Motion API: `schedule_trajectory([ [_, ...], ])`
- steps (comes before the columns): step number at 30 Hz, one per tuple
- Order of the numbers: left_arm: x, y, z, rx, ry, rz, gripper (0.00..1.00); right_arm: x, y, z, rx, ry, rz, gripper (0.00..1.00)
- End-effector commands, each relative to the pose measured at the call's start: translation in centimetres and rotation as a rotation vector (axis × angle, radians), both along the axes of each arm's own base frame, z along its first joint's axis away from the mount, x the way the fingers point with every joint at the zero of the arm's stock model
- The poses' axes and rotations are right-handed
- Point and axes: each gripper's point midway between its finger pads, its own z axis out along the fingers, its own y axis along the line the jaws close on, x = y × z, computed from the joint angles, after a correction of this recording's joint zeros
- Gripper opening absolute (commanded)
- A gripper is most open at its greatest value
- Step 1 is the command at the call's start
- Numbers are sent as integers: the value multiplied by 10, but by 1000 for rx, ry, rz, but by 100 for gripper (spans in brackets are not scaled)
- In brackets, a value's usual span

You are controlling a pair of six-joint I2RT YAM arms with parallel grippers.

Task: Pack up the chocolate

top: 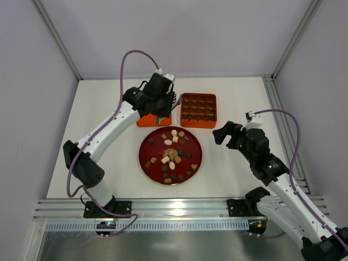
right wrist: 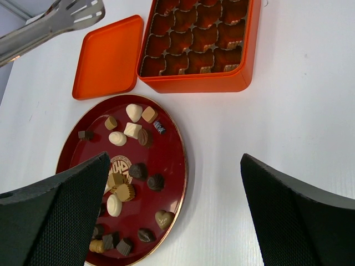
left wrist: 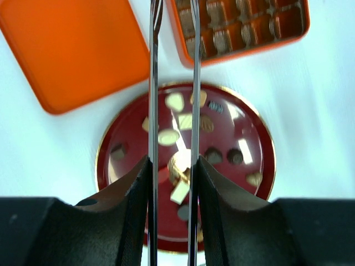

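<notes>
Chocolate: the chocolate (right wrist: 132,130) lies loose on the round dark-red plate (top: 194,145), a scatter of small dark brown, tan and cream-white pieces. Most sit around the plate's middle and along its near rim, and a tan heart lies toward its near right.
Plate: flat on the white surface (top: 109,103), with a thin gold rim and a gold emblem at its centre.
Box: the square orange box (top: 198,125) stands just beyond the plate's far right rim, apart from it, with its brown grid insert facing up.
Lid: the orange lid (top: 145,120) lies flat just beyond the plate's far left rim, close beside the box.
Left gripper: the left gripper (left wrist: 173,166) hangs above the plate's far side, over the lid. Its jaws are pressed in on a pair of metal tongs (left wrist: 153,83).
Tongs: the two thin arms run side by side out from between the jaws with a narrow gap between them. They reach away from the plate toward the box. The slotted tip is off the surface.
Right gripper: the right gripper (right wrist: 175,159) is off the plate's right rim, raised above the surface. Its jaws are spread wide and hold nothing.
</notes>
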Motion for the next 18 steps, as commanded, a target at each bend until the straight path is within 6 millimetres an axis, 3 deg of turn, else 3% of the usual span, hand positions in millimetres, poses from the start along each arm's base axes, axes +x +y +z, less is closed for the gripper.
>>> schedule_trajectory([
  [1,-25,7,6,-28,-1,-6,37,6,3,11,16,-43,0,100],
  [3,-45,17,2,-30,9,-4,38,6,4,8,16,-38,2,100],
  [4,-54,22,-10,-12,33,-5,38,6,4,7,15,-37,6,100],
  [5,-62,27,-4,-25,24,-7,38,7,4,7,19,-39,5,100],
  [7,-79,36,-11,-7,44,-9,38,7,5,4,19,-34,7,100],
  [16,-124,75,-50,59,107,57,38,8,11,-6,35,-13,23,100],
  [18,-129,83,-50,57,98,77,39,8,12,-8,34,-8,26,100],
])
